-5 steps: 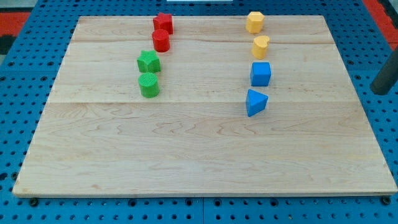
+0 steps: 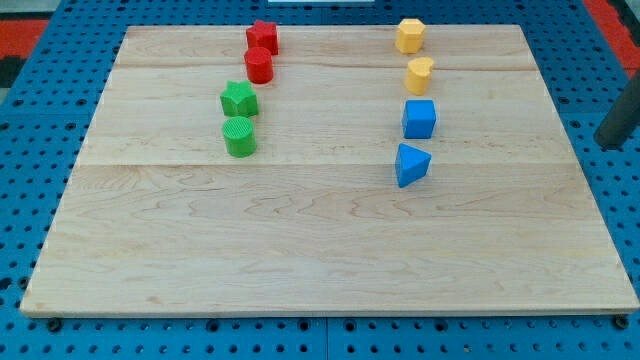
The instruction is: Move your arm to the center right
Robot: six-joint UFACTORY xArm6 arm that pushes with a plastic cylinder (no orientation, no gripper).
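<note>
My dark rod enters at the view's right edge, and my tip (image 2: 612,148) sits just off the wooden board's (image 2: 320,230) right side at mid height. It touches no block. The nearest blocks lie well to its left: a blue cube (image 2: 419,118) and a blue triangular block (image 2: 410,164). Above them are a yellow heart-shaped block (image 2: 419,75) and a yellow hexagonal block (image 2: 409,35).
At the upper left of the board stand a red star-like block (image 2: 262,37), a red cylinder (image 2: 259,65), a green star (image 2: 239,98) and a green cylinder (image 2: 240,136). A blue pegboard (image 2: 30,150) surrounds the board.
</note>
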